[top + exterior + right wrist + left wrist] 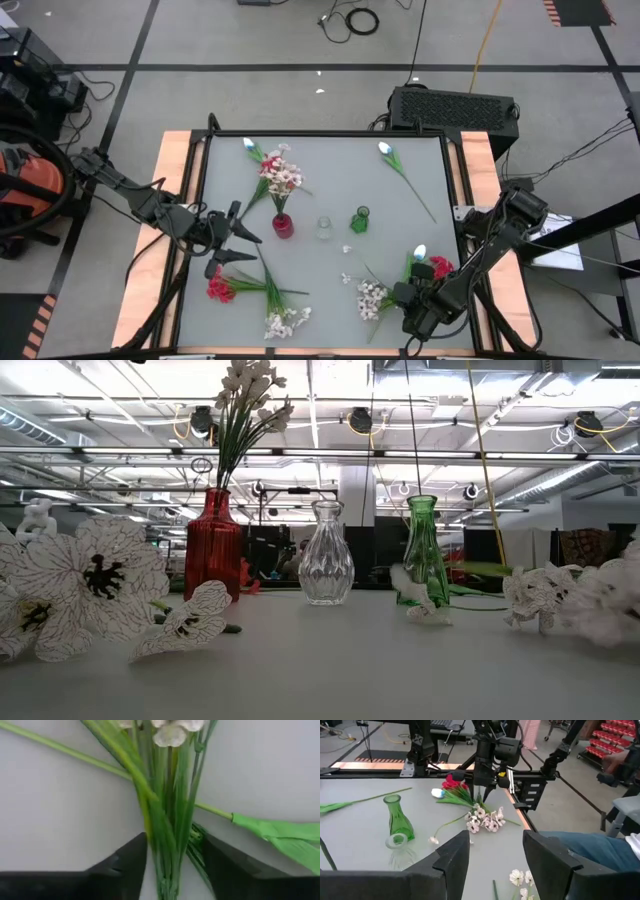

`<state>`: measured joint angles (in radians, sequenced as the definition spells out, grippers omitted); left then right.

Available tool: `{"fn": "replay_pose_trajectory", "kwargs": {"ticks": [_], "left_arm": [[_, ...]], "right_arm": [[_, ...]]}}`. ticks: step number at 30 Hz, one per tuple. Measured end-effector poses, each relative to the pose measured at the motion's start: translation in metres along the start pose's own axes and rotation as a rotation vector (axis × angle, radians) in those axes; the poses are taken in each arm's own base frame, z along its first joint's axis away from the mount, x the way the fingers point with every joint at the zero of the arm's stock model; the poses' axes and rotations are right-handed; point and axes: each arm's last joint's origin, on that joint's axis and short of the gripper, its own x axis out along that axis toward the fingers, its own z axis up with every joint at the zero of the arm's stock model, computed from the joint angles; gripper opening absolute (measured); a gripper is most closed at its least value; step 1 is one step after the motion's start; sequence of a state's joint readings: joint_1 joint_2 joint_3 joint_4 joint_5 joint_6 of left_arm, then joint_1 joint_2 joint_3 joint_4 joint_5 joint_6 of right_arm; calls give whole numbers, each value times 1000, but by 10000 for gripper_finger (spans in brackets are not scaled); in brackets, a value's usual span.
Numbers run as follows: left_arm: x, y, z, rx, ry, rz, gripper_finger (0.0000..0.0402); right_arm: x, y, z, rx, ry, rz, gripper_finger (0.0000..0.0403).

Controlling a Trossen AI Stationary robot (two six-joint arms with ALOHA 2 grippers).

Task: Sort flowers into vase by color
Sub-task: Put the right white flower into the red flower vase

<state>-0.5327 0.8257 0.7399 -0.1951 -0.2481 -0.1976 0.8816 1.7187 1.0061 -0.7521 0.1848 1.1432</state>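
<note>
At the table's near right corner lies a bundle of flowers (378, 297): pinkish-white blossoms, a red cluster (438, 267) and a white bud (420, 252) beside them. Right gripper (412, 296) is down over this bundle's green stems (167, 855), fingers (122, 865) set either side of them with the stems filling the narrow gap between; whether they press the stems or only frame them cannot be told. 3 vases stand in a row at mid-table: red vase (283, 226) already holding a pinkish-white sprig (281, 176), clear vase (325, 228), green vase (360, 220). A white bud (385, 150) on a long stem lies toward the far right, another (249, 145) at far left. Near left: a red cluster (219, 289) and pinkish-white blossoms (286, 321). Left gripper (238, 240) hovers at the left side, fingers apart, holding nothing.
</note>
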Motion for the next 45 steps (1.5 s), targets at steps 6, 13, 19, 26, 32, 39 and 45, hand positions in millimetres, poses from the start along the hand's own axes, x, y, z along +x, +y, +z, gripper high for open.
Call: {"fn": "replay_pose_trajectory", "kwargs": {"ticks": [6,13,19,26,32,39,45], "left_arm": [[0,0,0,2,0,0,192],[0,0,0,1,-4,-1,192],[0,0,1,1,-10,14,192],[0,0,5,10,-59,12,192],[5,-4,20,89,-221,34,192],[38,-11,23,153,-304,77,192],[64,-20,35,142,-301,80,237]], "right_arm": [[0,0,2,-8,-2,7,24],[-29,-5,6,6,-81,105,8],[-79,-21,15,80,-332,214,4],[-121,-27,27,2,-698,284,3],[-154,-28,52,-10,-1088,203,2],[-176,-40,101,4,-1343,267,1],[-165,-48,131,-82,-1391,323,1]]}}
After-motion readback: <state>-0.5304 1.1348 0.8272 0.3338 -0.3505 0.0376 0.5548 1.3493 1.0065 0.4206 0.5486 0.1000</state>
